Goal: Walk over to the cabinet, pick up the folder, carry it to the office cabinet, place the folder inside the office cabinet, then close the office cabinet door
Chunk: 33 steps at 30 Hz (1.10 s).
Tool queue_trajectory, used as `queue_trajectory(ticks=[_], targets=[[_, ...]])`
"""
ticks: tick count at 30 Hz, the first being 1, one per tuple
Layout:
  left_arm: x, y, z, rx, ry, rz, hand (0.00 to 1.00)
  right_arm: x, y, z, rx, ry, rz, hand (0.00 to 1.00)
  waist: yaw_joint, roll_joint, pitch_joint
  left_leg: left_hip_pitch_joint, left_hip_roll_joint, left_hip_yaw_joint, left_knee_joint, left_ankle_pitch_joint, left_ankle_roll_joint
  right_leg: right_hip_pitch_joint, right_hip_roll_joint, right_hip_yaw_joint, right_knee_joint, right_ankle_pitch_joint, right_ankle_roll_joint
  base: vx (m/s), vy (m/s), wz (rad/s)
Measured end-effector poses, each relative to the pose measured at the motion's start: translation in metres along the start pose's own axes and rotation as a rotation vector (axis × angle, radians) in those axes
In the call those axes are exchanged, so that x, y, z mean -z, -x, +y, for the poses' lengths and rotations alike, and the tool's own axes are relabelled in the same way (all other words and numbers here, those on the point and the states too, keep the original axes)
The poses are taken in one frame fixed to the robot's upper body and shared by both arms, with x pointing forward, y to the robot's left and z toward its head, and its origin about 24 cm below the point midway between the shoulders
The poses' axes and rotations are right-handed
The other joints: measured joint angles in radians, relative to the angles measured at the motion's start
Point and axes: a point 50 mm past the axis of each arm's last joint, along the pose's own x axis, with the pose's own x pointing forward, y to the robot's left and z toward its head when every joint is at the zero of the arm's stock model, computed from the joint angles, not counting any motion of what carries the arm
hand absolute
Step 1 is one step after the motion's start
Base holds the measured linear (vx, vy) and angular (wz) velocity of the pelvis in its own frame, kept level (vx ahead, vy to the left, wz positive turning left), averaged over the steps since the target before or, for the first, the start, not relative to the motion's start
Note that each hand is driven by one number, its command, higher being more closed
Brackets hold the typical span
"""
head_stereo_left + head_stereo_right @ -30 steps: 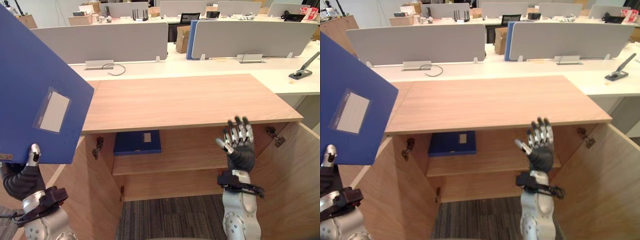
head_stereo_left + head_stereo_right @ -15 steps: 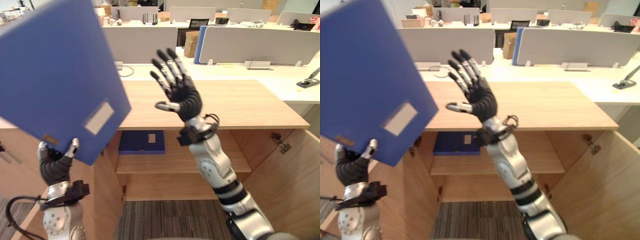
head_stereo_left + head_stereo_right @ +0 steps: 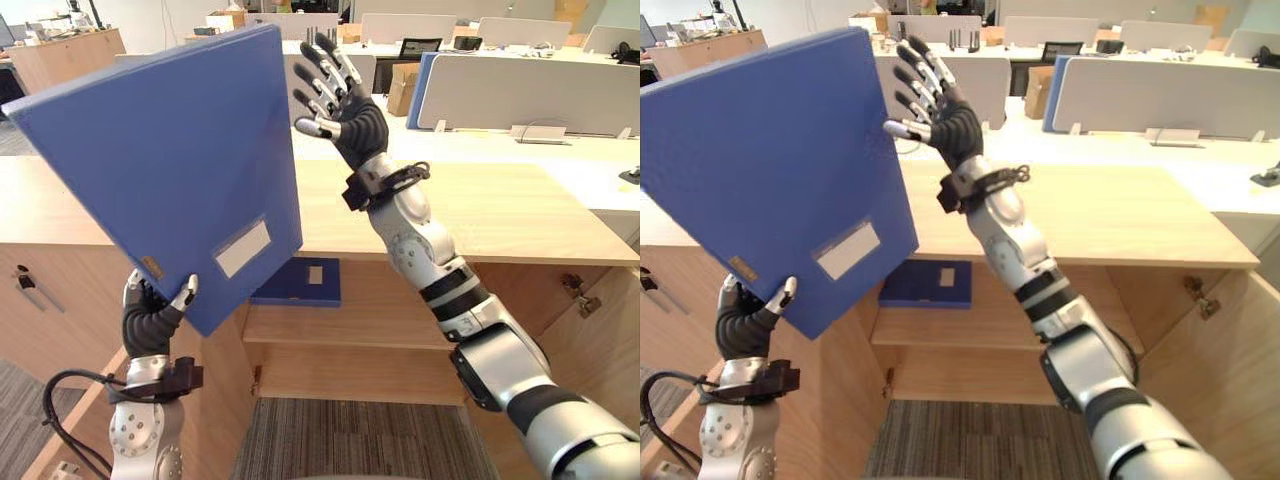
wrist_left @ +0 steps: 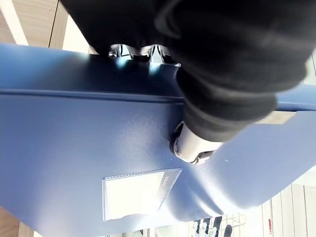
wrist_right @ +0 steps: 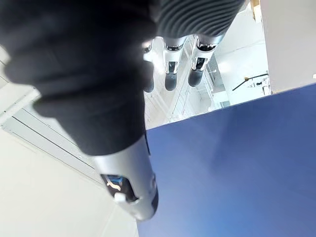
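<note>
The left hand (image 3: 150,322) has the blue folder (image 3: 170,170) by its lower corner, thumb (image 4: 190,145) pressed on the labelled face and fingers curled round behind the edge, so the whole board stands high and tilted over the open office cabinet (image 3: 480,215). Pinched at one corner like that, it looks top-heavy, which I take to be why the right hand (image 3: 345,105) is up by the folder's top corner, fingers straight and fanned apart, holding nothing, just beside the spine; whether it touches I cannot tell. It reads as a hand ready to steady or take the upper end before the folder is lowered. Below, a door (image 3: 600,340) is swung wide and the shelf (image 3: 380,325) is exposed, with a second blue folder (image 3: 300,283) lying flat toward its left end, leaving room beside it. The folder is well above the opening, so placing it is not yet done.
</note>
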Motion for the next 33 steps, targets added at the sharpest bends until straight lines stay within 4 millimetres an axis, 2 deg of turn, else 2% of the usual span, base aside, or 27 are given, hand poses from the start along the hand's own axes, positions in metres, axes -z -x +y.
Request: queue_trajectory(ticks=[8,20,26,27,31,33], targets=[[0.002,-0.002,-0.010,0.037,0.035,0.002,1.00,-0.007,-0.015,0.000,0.014,0.038,0.004,0.00,-0.001,0.001,0.026,0.000,-0.001,-0.002,-0.008,0.004,-0.001,-0.006,-0.001,-0.004,0.000,0.000,0.000,0.00,0.000,0.00],[0.000,-0.006,-0.016,0.062,0.094,-0.009,1.00,0.021,-0.012,0.005,-0.035,0.089,0.150,0.00,-0.006,0.001,0.041,-0.001,-0.002,-0.006,-0.012,0.008,0.000,-0.008,-0.003,-0.005,0.000,0.000,0.000,0.00,0.000,0.00],[-0.014,-0.009,-0.012,0.071,0.060,-0.063,1.00,0.036,-0.002,0.004,-0.069,0.112,0.225,0.00,-0.006,0.002,0.058,-0.004,-0.002,-0.009,-0.014,0.009,0.000,-0.011,-0.003,-0.007,0.000,-0.001,0.000,0.00,0.000,0.00],[-0.015,-0.009,-0.011,0.072,0.051,-0.066,1.00,0.040,0.000,0.003,-0.079,0.116,0.245,1.00,-0.006,0.002,0.059,-0.006,-0.003,-0.009,-0.014,0.009,0.000,-0.012,-0.003,-0.007,0.000,-0.001,0.000,0.00,0.000,0.00],[-0.019,-0.011,-0.008,0.081,0.040,-0.076,1.00,0.059,0.014,-0.002,-0.147,0.116,0.383,1.00,-0.007,0.002,0.059,-0.016,-0.004,-0.022,-0.014,0.009,0.000,-0.015,-0.005,-0.018,0.000,-0.002,-0.001,0.00,0.009,0.09],[-0.020,-0.012,-0.007,0.118,0.019,-0.077,1.00,0.066,0.030,-0.012,-0.221,0.141,0.501,1.00,0.000,0.001,0.059,-0.018,-0.004,-0.030,-0.014,0.011,-0.001,-0.014,-0.006,-0.023,0.000,-0.002,-0.001,-0.01,0.015,0.11]])
